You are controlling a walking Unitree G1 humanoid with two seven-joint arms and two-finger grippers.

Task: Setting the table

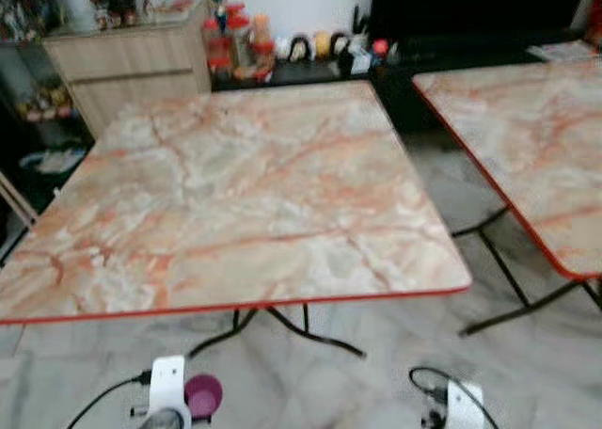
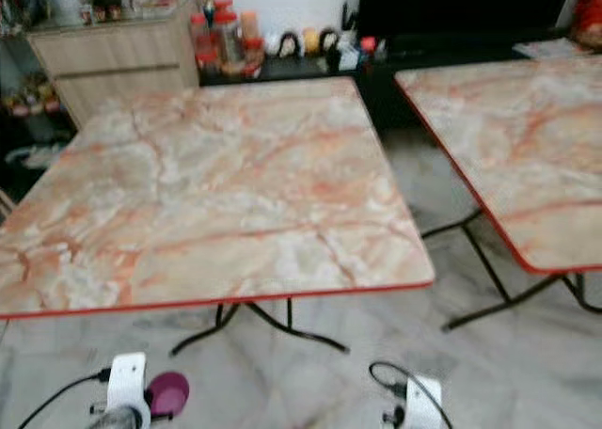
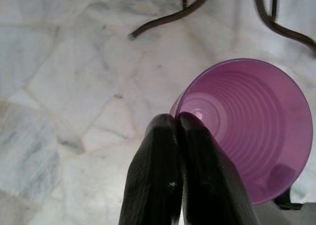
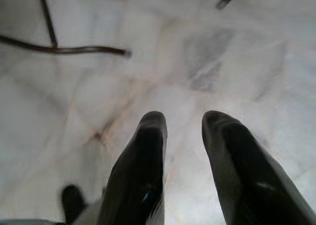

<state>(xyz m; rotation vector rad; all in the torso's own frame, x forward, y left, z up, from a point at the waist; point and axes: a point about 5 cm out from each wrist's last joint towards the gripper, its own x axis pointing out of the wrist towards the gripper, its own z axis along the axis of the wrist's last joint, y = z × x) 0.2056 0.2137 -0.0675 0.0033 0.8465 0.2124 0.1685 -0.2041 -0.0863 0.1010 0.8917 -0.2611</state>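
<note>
Left end effector [image 3: 177, 124] clenched on the rim of a purple ribbed plastic cup [image 3: 252, 121], held low over the pale marble floor [image 3: 59, 62], before the red edge of the marble-patterned square desk [image 1: 245, 203]. Right end effector [image 4: 183, 122] hangs released, fingers parted.

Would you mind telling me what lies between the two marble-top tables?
Bare marble floor runs between the near table and the right table; nothing stands in that gap. Only the right table's black legs reach under its edge. The eye views show this.
</note>
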